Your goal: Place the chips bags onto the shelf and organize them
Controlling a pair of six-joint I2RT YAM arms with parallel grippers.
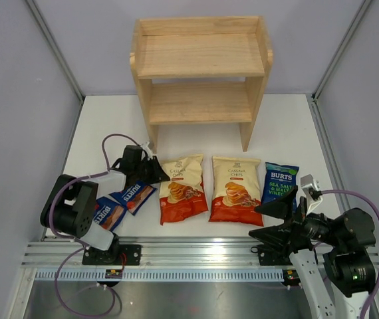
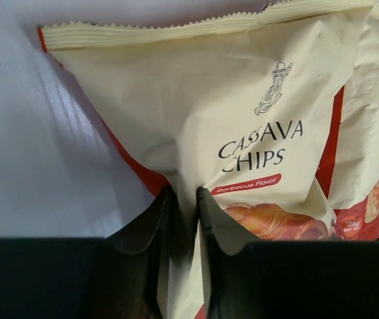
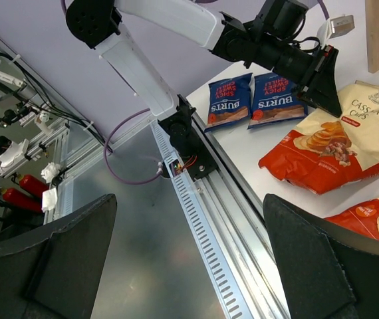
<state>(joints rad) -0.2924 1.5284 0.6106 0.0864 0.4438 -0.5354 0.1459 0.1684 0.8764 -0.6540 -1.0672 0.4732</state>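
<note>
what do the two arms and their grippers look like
Both the left arm and right arm have chunky black joints joined by white links, each trailing a looping purple cable. The left gripper and right gripper have matte black, wedge-shaped fingers. A small white block sits at the right wrist.

My left fingers (image 2: 143, 266) are matt black plastic; the cream cassava bag (image 2: 243, 119) between them is crinkled film with a soft sheen. The shelf (image 1: 201, 56) is bare, unvarnished wood, the rail (image 1: 196, 256) brushed metal, the table (image 1: 289, 126) smooth matt white.

Chips bags (image 1: 233, 189) (one row) before shelf (image 1: 201, 63)
</note>
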